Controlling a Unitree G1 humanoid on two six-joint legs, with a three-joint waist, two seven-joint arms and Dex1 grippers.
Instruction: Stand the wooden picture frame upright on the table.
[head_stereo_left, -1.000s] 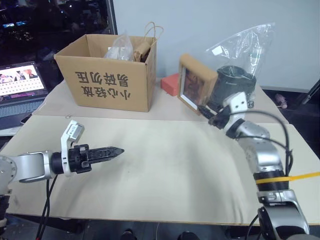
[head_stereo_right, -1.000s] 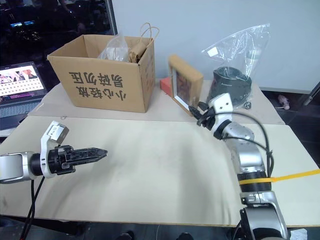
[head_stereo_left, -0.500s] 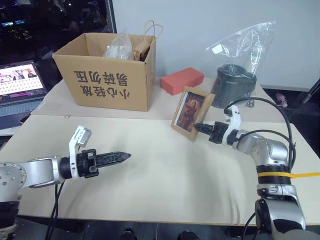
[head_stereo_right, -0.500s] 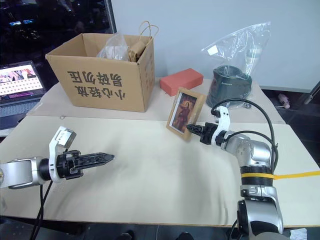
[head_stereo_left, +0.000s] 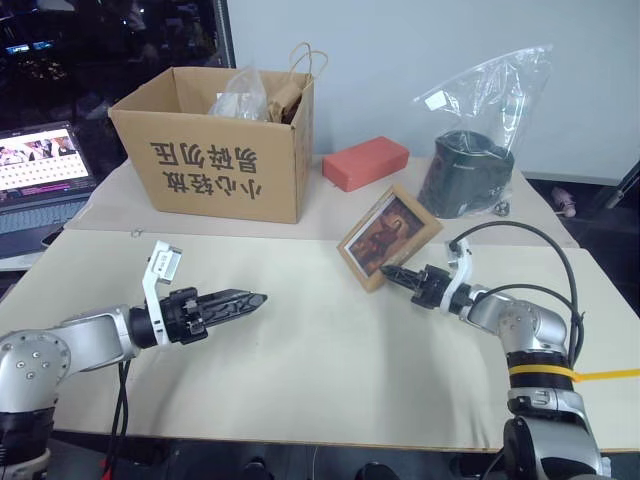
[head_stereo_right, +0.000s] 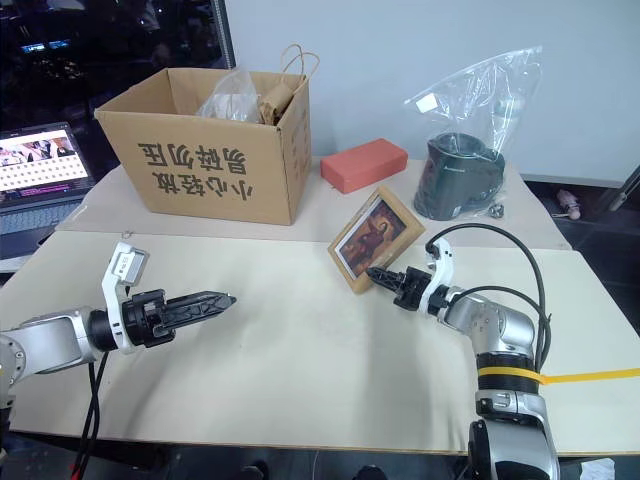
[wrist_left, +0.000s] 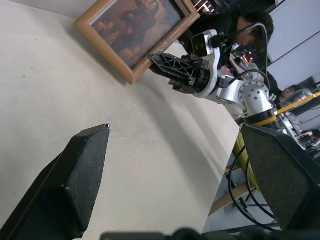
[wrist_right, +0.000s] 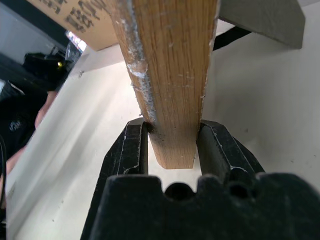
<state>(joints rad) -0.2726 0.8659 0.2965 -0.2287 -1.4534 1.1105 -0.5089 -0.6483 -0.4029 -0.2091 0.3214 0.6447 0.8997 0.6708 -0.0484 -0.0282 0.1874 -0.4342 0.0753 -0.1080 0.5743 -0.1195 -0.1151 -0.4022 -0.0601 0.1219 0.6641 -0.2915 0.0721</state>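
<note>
Right hand (head_stereo_left: 390, 270) grips the wooden picture frame (head_stereo_left: 390, 234) — tilted, picture showing.

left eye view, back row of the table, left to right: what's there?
Laptop → cardboard box → red block → dark pot in a clear plastic bag.

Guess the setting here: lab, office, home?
Likely a lab or workshop test bench: a plain table with a cardboard box of packing, a laptop alongside, and a bagged black device at the back.
</note>
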